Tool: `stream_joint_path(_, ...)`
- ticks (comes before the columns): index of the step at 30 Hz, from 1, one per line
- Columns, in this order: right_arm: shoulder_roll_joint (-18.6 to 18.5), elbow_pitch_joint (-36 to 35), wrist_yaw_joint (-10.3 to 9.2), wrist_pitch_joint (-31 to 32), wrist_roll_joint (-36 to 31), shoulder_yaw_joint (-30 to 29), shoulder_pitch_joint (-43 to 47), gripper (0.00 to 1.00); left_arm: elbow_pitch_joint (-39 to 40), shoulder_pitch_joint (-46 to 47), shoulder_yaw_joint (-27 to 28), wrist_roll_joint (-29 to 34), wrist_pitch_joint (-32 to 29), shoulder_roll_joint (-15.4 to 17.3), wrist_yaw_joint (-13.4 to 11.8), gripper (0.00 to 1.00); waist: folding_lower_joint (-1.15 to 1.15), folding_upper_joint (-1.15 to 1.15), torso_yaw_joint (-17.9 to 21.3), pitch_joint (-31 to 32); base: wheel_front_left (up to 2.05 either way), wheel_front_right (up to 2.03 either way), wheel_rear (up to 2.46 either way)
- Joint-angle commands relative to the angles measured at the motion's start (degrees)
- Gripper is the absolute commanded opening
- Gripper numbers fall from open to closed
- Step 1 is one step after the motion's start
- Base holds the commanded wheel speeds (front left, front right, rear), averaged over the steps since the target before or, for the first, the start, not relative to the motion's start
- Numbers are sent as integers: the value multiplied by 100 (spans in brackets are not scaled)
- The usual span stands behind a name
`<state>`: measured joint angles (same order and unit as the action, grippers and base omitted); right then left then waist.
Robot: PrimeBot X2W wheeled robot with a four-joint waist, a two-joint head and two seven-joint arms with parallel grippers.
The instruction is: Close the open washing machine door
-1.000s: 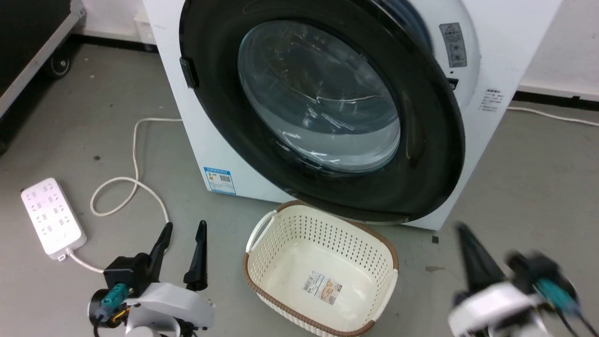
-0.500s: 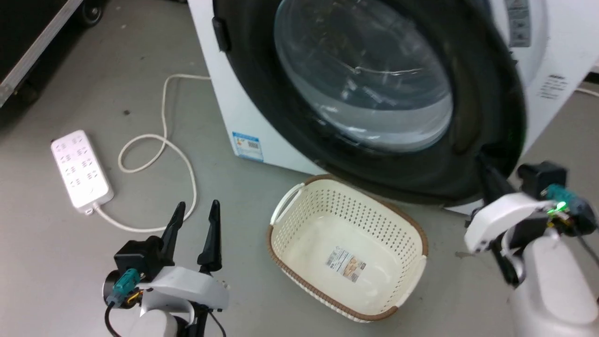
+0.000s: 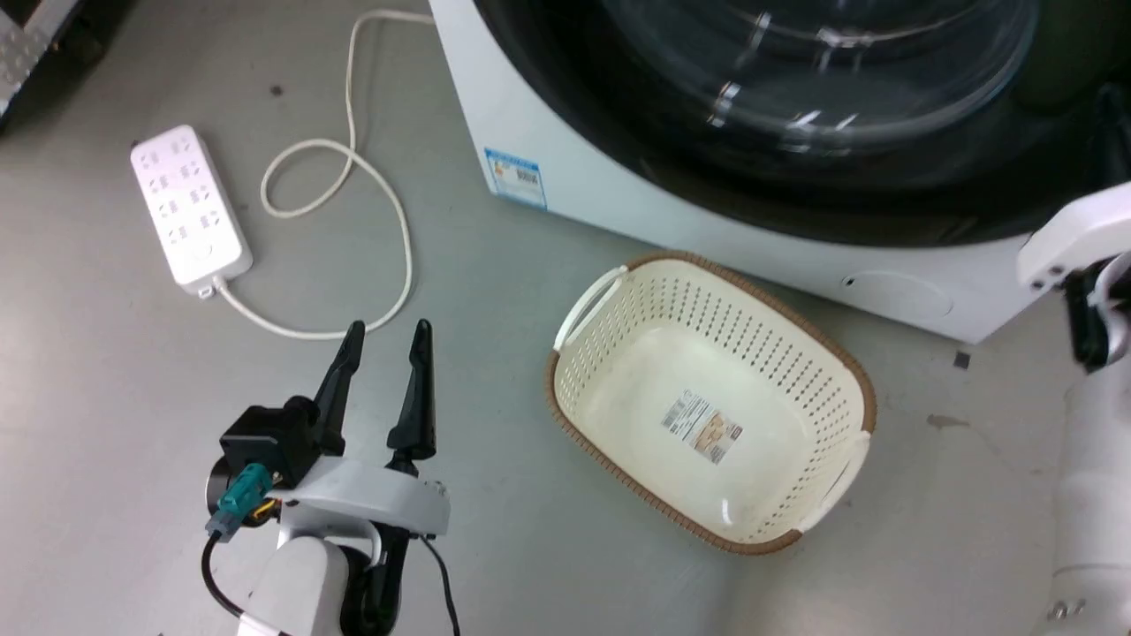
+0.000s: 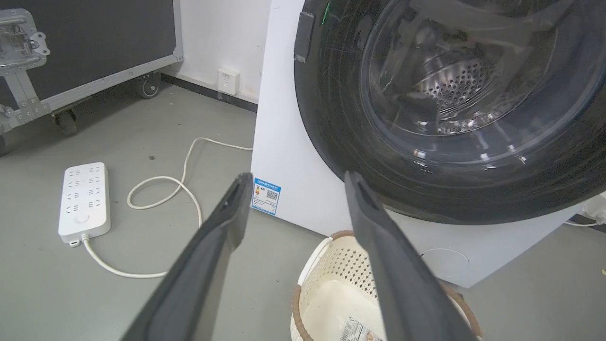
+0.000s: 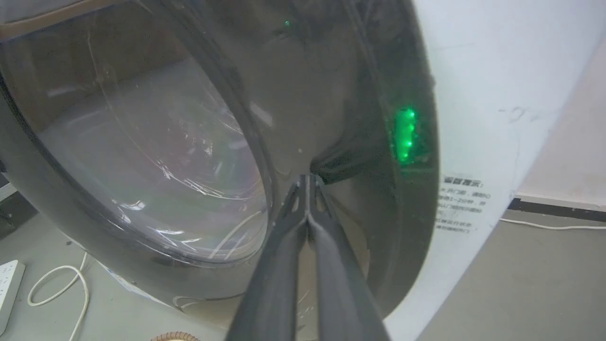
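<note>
The washing machine [image 3: 618, 190] stands at the top of the head view, a big white box with a small blue label [image 3: 515, 177]. Its round black washing machine door [image 3: 671, 132] with the clear glass bowl [image 5: 156, 142] lies close against the front; I cannot tell whether it is latched. My right gripper [image 5: 307, 179] is shut, tips touching the door's black ring [image 5: 326, 94] near its right rim. Its white wrist [image 3: 1074, 234] is at the right edge. My left gripper [image 3: 387, 331] hangs open over the floor, apart from the machine, nothing between its fingers [image 4: 227, 213].
A cream perforated laundry basket [image 3: 822, 371] sits on the floor just before the machine. A white power strip [image 3: 190, 208] and its looped cable [image 3: 389, 230] lie to the left. A black wheeled case [image 4: 85, 47] stands at the far left.
The head camera has tilted down and come closer. My right gripper moved from the lower right to the door's right rim. The left gripper stayed open and still.
</note>
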<state>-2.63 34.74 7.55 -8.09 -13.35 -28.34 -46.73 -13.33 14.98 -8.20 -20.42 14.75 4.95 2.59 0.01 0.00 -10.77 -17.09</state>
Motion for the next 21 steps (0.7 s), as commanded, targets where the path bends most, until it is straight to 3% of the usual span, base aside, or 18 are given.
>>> stream_joint_path(1,-25,-1,-6,-54,-47,-90,-159,0,31,90,29,48,25,-24,35,100,-1,0,-60,-114,0,0,0)
stream_joint_path(5,-25,31,-6,-285,-119,-543,-608,0,27,184,100,176,25,-95,128,100,-1,0,-7,-168,0,0,0)
stream_joint_path(11,-25,43,-6,-584,258,-383,-477,0,64,113,265,326,25,-106,158,100,-1,0,293,200,0,0,0)
stream_joint_path(13,-25,-58,-6,-645,448,-163,-246,0,72,39,346,406,25,-83,160,100,-1,0,461,416,0,0,0)
stream_joint_path(14,-25,-282,-6,-678,674,480,337,0,68,-100,453,538,25,-17,142,100,-1,0,748,739,0,0,0)
stream_joint_path(21,-25,-1065,-6,-688,1266,1599,2001,0,83,-394,625,738,25,50,25,100,-1,0,1352,1313,0,0,0)
